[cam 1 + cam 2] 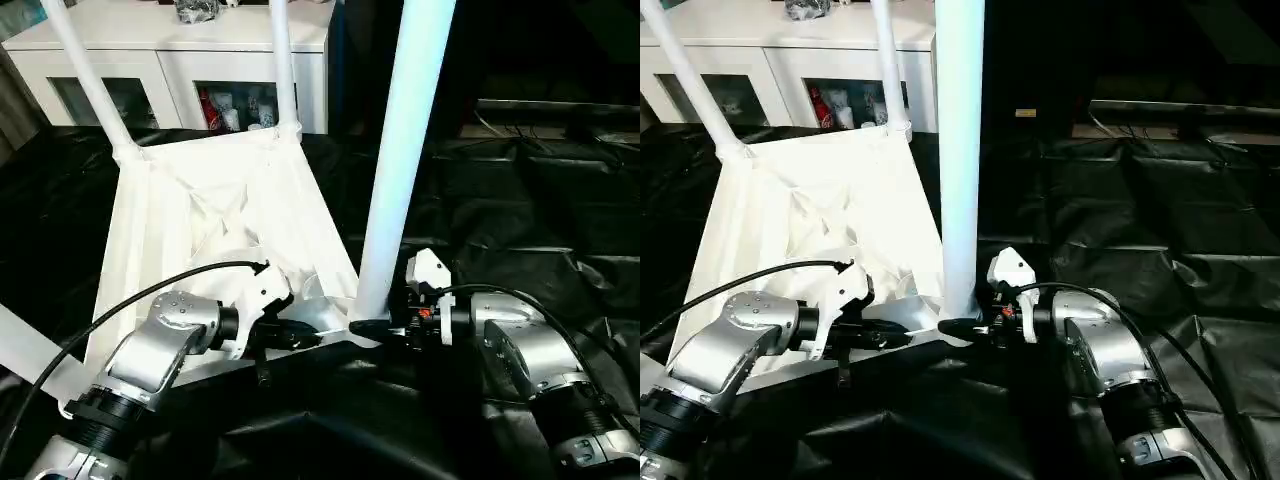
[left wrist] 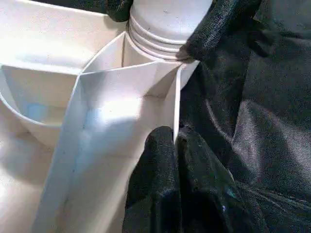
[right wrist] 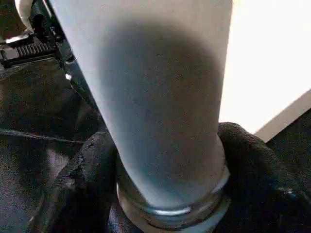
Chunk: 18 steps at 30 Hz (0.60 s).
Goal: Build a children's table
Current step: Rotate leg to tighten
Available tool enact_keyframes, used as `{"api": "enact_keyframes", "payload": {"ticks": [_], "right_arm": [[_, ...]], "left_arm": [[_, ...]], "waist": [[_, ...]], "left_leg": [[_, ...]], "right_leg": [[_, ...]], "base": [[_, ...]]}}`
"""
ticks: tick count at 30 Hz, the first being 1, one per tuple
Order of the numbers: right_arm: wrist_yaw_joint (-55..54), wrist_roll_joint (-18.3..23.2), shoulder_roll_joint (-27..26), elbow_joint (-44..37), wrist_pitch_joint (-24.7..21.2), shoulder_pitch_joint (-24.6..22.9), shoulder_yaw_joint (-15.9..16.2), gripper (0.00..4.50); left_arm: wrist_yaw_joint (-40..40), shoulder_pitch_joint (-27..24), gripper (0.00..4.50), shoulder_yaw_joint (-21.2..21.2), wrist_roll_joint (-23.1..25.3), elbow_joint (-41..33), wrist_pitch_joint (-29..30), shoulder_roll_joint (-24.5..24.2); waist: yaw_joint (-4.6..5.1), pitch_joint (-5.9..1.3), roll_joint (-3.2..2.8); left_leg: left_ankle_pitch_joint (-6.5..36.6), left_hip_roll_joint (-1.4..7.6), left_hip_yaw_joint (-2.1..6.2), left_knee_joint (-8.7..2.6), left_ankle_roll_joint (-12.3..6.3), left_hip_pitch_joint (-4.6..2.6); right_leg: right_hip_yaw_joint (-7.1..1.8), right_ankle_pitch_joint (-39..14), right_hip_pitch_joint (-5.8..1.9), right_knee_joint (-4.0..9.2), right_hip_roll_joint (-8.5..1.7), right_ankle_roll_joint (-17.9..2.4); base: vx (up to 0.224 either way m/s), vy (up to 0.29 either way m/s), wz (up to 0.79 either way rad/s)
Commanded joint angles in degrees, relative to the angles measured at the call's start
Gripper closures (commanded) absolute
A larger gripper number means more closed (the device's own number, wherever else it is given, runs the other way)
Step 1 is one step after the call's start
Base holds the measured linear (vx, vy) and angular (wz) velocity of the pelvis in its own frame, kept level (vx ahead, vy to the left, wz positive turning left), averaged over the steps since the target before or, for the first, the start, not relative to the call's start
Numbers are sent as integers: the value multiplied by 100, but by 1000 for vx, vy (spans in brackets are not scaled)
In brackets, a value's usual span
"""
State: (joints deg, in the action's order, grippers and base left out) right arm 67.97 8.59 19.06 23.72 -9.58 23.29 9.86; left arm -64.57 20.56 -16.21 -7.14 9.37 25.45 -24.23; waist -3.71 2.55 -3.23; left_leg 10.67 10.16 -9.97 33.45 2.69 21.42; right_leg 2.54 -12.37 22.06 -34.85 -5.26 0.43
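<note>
The white table top (image 1: 200, 220) lies upside down, ribbed underside up. Two tube legs (image 1: 85, 75) (image 1: 283, 60) stand in its far corner sockets. A third leg (image 1: 400, 160) stands upright at the near right corner, its ringed end (image 2: 160, 29) in the socket. My right gripper (image 1: 375, 328) is shut around this leg's base; in the right wrist view its black fingers (image 3: 87, 179) wrap the tube (image 3: 155, 97). My left gripper (image 1: 300, 340) is shut on the top's near rim (image 2: 176, 97), a short way left of that corner, one finger (image 2: 155, 160) on each side of the thin wall.
A white cabinet (image 1: 170, 60) with glass doors stands behind the table top. Crumpled black sheeting (image 1: 520, 220) covers the ground all around. A white piece (image 1: 25, 360) that I cannot identify pokes in at the near left edge. My left arm's black cable (image 1: 150, 290) arcs over the top.
</note>
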Motion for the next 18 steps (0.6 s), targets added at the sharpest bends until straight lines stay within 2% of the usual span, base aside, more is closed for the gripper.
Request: {"api": "enact_keyframes", "payload": {"ticks": [1,3,5,7,8,9,11,13,15,18], "right_arm": [[185,41,-175,-9,-7,-96,344,175],[-81,-35,-270,65,45,-124,298,175],[-809,-296,-506,288,262,-149,233,176],[-1611,-494,-774,543,366,-121,117,176],[-1611,-494,-774,543,366,-121,117,176],[-2509,-596,-1151,809,328,-75,-54,176],[-3412,-631,-1620,1037,223,-17,-226,176],[-3898,-662,-1937,1124,127,33,-270,177],[-3988,-679,-2007,1148,132,48,-262,177],[-4010,-797,-2197,1165,383,93,-104,177]], "left_arm": [[357,84,450,-57,78,128,-54,178],[598,112,450,-14,156,228,-85,282],[1046,188,450,64,271,395,-84,487],[1429,275,450,146,329,519,-30,696],[1429,275,450,146,329,519,-30,696],[1996,430,450,297,383,723,36,1027],[2521,626,450,390,437,1008,3,1399],[2850,718,450,385,495,1131,-14,1688],[2917,731,450,375,514,1145,-11,1766],[2949,720,450,244,552,1111,-54,2019]], "waist": [[-1,-327,86],[-7,-322,99],[8,-278,98],[37,-246,108],[52,-243,107],[82,-207,103],[121,-217,97],[145,-217,85],[152,-224,100],[154,-234,92]], "left_leg": [[737,257,41,-351,-552,-56],[846,263,39,-357,-507,-63],[1116,270,42,-396,-369,-66],[1683,252,73,-456,-78,-108],[1755,253,71,-460,-28,-118],[1930,238,77,-482,71,-116],[2122,227,125,-511,229,-116],[2297,225,144,-516,254,-131],[2348,222,146,-517,210,-121],[2270,223,130,-514,130,-104]], "right_leg": [[-176,-247,-238,334,-263,-1665],[-184,-394,-231,351,-268,-1642],[-195,-818,-199,402,-284,-1573],[-195,-1858,-195,490,-304,-1281],[-205,-2004,-173,506,-304,-1221],[-212,-2350,-137,547,-297,-1092],[-194,-2689,-137,571,-306,-907],[-197,-2759,-102,613,-305,-778],[-199,-2751,-96,626,-305,-744],[-213,-2521,-88,624,-296,-768]], "base": [[0,0,0],[0,0,0],[0,0,0],[-27,-1,0],[-54,-1,-1],[-61,1,-3],[-65,5,-7],[-28,5,-3],[0,0,0],[0,0,0]]}}
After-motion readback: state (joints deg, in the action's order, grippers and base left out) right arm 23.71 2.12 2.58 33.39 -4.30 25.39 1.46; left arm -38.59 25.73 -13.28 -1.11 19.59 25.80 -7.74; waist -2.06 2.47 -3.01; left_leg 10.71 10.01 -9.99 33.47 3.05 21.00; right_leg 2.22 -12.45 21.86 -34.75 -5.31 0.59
